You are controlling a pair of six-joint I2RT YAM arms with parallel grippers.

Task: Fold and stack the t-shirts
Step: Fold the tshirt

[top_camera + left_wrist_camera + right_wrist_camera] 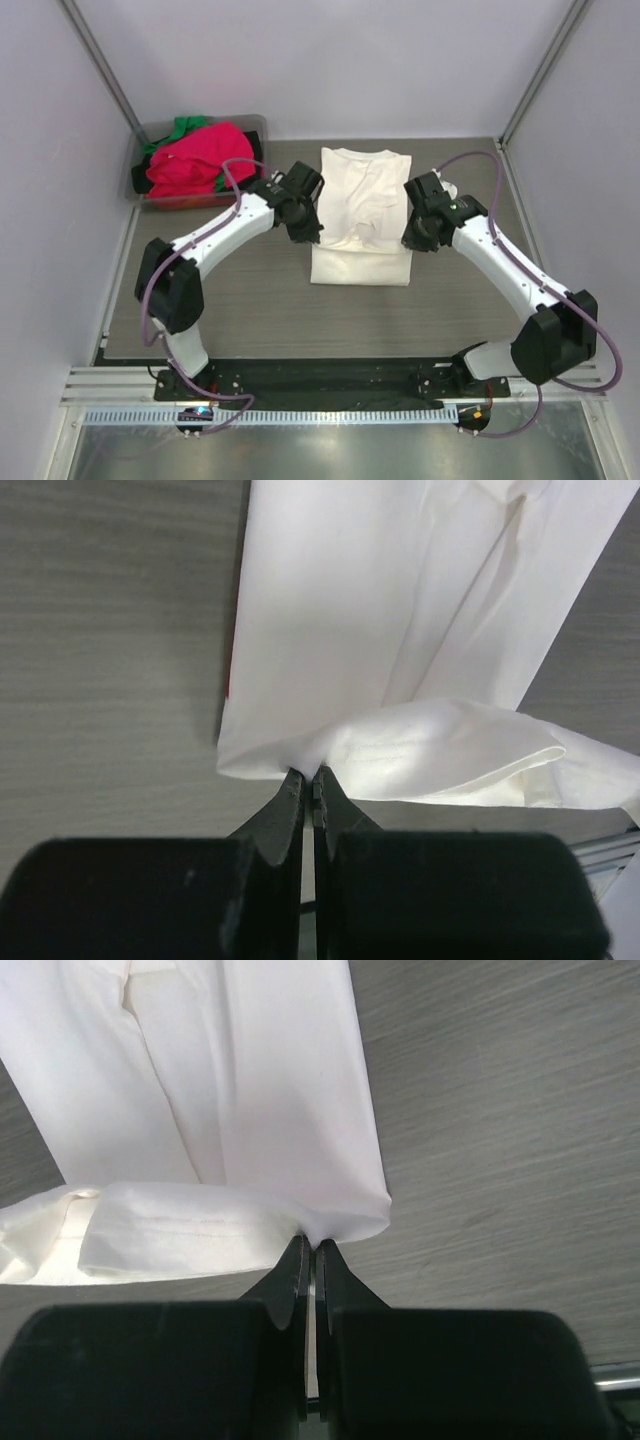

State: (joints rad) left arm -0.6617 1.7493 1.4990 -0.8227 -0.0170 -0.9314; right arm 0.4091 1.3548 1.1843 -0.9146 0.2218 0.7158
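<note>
I am folding the cream-white t-shirt [362,190], my left gripper [310,776] and right gripper [310,1246] both clamping its doubled edge. Next, I judge, both corners need carrying across evenly.

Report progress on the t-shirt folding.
Done: the cream t-shirt looks folded in at its sides. In hand: the left tool and right tool each pinch an edge, mid-fold. Left: the pink t-shirt and others lie heaped in the grey bin; no stack yet.

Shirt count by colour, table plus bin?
cream-white shirt, on the table: 1
pink-red shirt, in the bin: 1
green shirt, in the bin: 1
dark shirt, in the bin: 1
Total: 4 visible; the pile may hide more.
</note>
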